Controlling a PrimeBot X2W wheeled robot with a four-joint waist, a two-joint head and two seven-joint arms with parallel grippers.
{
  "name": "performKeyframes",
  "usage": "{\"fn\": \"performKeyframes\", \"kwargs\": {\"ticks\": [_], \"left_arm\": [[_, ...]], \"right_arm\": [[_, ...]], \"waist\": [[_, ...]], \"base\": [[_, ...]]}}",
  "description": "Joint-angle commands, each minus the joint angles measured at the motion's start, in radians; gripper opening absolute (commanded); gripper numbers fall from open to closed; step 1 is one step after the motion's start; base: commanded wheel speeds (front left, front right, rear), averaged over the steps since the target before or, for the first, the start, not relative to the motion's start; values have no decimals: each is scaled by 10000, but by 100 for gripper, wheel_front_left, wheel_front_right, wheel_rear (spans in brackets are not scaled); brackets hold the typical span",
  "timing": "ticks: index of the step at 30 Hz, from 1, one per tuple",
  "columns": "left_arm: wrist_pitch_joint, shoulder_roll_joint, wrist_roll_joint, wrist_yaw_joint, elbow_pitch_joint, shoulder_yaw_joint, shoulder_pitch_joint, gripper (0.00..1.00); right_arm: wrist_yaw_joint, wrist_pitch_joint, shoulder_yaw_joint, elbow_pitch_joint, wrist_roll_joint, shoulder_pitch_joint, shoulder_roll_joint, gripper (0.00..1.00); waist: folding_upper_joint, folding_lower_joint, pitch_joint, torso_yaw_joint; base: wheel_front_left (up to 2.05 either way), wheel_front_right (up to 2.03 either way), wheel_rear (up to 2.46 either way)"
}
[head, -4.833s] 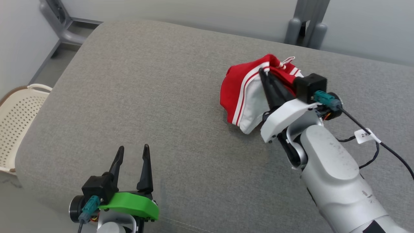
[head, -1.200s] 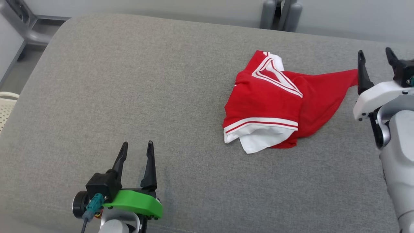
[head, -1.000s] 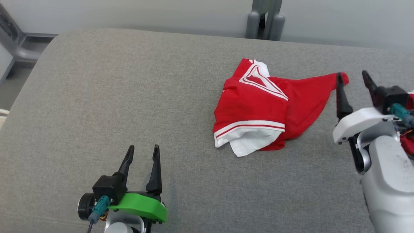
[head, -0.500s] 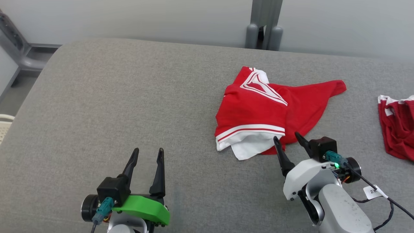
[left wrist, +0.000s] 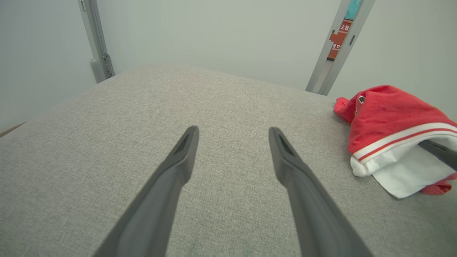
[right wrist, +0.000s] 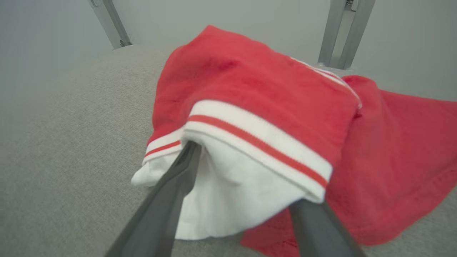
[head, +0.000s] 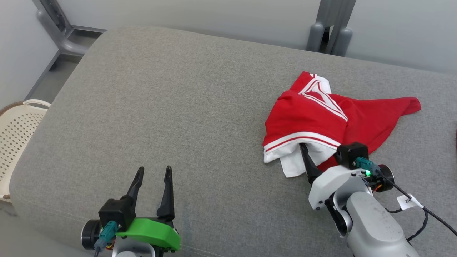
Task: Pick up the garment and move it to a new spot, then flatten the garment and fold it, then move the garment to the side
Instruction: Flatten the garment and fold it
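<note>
My right pincer (head: 317,151) stands wide, its fingers astride the white flap at the garment's near end, one slipped under the striped hem, not pinching. My left pincer (head: 154,168) is wide too, over the near left of the grey cushion (head: 178,100), well apart from the cloth. The garment (head: 310,119) lies crumpled on the cushion's right half, long axis left to right, red corner pointing right. A cream basket (head: 18,132) sits past the cushion's left edge; grey posts (head: 330,28) stand behind.
</note>
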Motion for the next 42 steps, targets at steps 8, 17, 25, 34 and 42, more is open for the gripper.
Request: {"fn": "performKeyframes", "kwargs": {"ticks": [8, 17, 25, 34, 42], "left_arm": [[-1, -23, -87, 40, -63, -164, -40, 100], [-71, -189, -285, -19, 74, -367, -431, 100], [-104, -289, -540, -5, 279, -444, -595, 100], [-101, -328, -474, 72, 57, -100, -363, 100], [-101, -325, -242, 62, -65, 211, -248, 100]], "right_arm": [[-12, -26, 999, -856, 425, -599, -15, 0], [-12, 803, 2171, -15, 348, -2568, -23, 0], [-12, 1277, 3125, 1699, 616, -3993, -16, 100], [-13, 1287, 4887, 1652, 1745, -4192, -33, 100], [-13, 361, 4617, 1285, 2192, -3853, -17, 100]], "waist": [[-1, 0, 69, 100], [-1, 0, 568, 1302], [-1, 0, 1030, 2335], [-1, 0, 913, 1826], [-1, 0, 442, 404]], "base": [[0, 0, 0], [0, 0, 0], [0, 0, 0], [0, 0, 0], [0, 0, 0]]}}
